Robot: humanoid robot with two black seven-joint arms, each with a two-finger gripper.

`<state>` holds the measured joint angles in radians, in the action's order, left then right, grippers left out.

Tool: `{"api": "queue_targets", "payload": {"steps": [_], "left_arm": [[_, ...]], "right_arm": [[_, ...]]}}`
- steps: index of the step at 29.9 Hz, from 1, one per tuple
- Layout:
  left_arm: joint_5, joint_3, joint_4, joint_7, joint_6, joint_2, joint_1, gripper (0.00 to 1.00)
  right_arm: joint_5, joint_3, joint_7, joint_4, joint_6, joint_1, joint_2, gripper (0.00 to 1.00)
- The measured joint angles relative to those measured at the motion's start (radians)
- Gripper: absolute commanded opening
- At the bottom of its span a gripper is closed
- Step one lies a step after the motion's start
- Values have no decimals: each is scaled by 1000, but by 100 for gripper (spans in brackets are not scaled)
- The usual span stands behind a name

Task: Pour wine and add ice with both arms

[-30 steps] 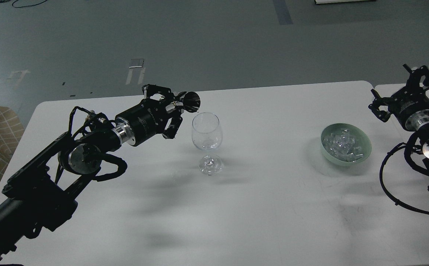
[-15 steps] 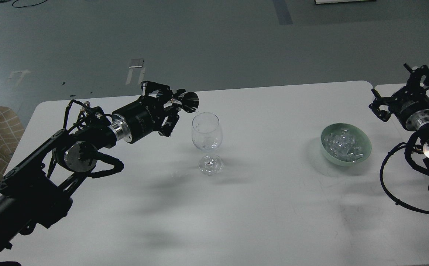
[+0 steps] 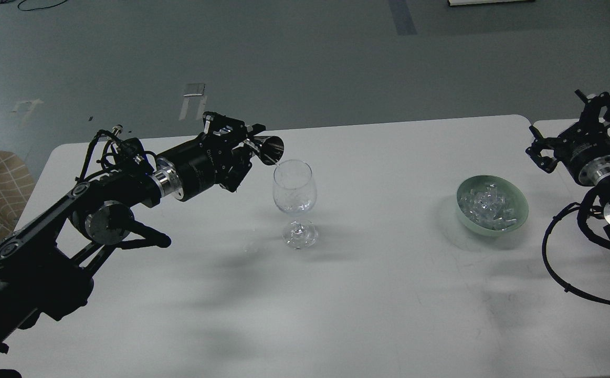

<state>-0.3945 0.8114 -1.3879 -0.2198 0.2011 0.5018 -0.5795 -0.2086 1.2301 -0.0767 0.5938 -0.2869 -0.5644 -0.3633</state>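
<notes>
Nearest us the white tabletop (image 3: 336, 315) is crossed by soft shadows. Our left arm (image 3: 63, 226) rises from the lower left corner, and our right arm (image 3: 609, 210) enters at the right edge with its ribbed cable looping over the tabletop.

Further out, a clear stemmed wine glass (image 3: 294, 202) stands upright near the middle. Well apart to its right sits a pale green bowl (image 3: 515, 212) filled with the ice (image 3: 488, 206) — many small glassy chunks heaped inside.

Our left gripper (image 3: 244, 144) reaches toward the glass from the left, its jaws closed around a small metal measuring cup (image 3: 271, 148). The cup is tipped on its side, its mouth just above the glass's left rim. The wine (image 3: 276, 164) shows only as a thin glinting trickle between cup lip and rim.

Farthest right, our right gripper (image 3: 578, 126) hovers beyond the bowl — its jaws spread apart and holding nothing.
</notes>
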Motion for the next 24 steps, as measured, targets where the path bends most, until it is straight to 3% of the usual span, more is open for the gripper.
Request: {"api": "queue_targets", "payload": {"steps": [24], "left_arm": [[-356, 0, -118, -34, 18, 85, -147, 0]], "right_arm": [[1, 3, -2, 3, -1, 11, -5, 100]]}}
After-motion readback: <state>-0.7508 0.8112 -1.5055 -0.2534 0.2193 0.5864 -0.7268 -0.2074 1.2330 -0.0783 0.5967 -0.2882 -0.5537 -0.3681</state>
